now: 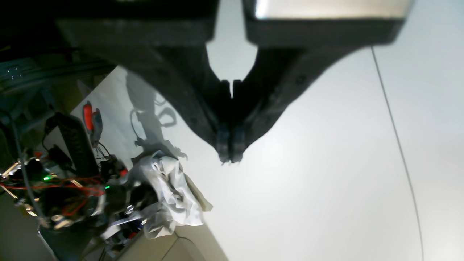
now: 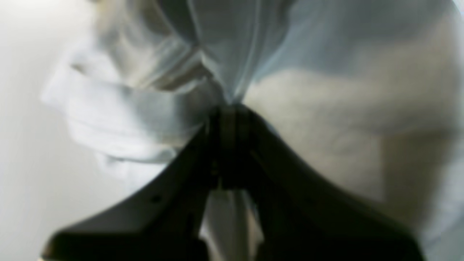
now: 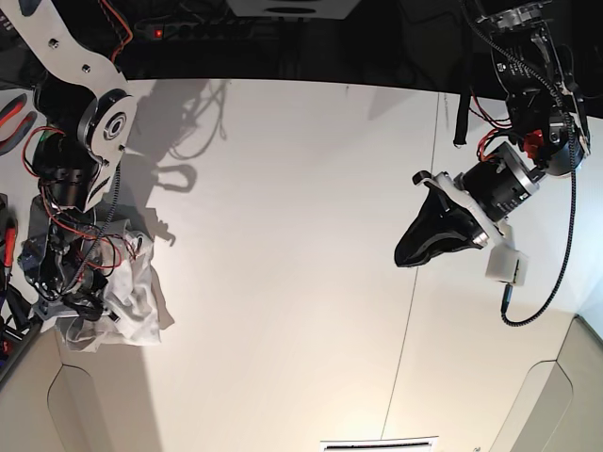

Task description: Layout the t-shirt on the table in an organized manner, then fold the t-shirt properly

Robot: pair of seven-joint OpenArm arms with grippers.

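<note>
The t-shirt [image 3: 132, 301] lies crumpled in a bunched heap at the near left corner of the table [image 3: 283, 235] in the base view, close to a rounded cut-out in the table edge. It is not spread out; folds and wrinkles overlap across the whole pile.

The right gripper [image 2: 230, 108] is closed on the t-shirt. In the right wrist view its two dark fingers meet at the tips, and a gather of white fabric is pinched between them, with cloth fanning out above the pinch point and a strip hanging down behind the fingers. The picture is blurred, so which part of the shirt is gripped cannot be told. In the base view the right arm [image 3: 75, 141] stands directly over the heap.

The left gripper [image 1: 229, 154] is closed and holds nothing. Its fingertips touch each other, and it hangs above bare tabletop, well apart from the t-shirt. A thin dark seam line [image 1: 395, 137] runs across the table beside it.

Red-handled pliers [image 1: 90, 121] rest near the far table edge, beyond the heap.
</note>
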